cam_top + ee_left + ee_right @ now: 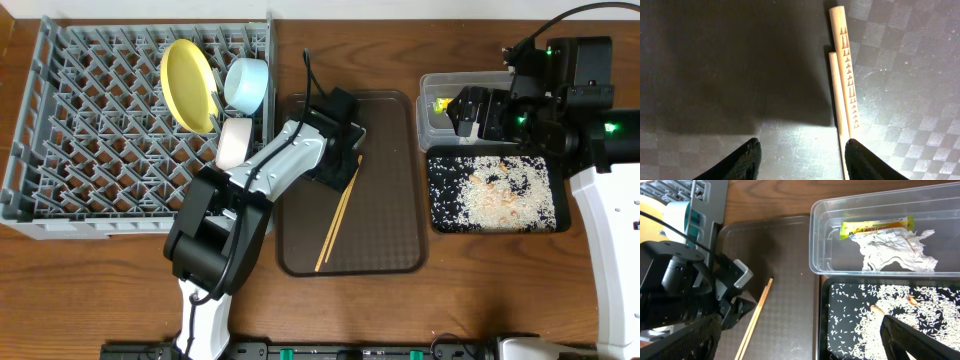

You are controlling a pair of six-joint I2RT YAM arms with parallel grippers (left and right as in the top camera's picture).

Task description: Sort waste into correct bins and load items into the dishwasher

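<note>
Wooden chopsticks (846, 75) beside left gripper (802, 150)

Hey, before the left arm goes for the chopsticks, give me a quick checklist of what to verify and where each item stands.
1. Left gripper open: ok.
2. Chopsticks centred in it: not ok, they lie close by one finger.
3. Chopsticks side by side on the brown tray: ok.
4. Gripper height above that tray: cannot tell.
5. Free pegs in the rack: ok.
6. Right gripper out of the way, over the clear box: ok.
</note>
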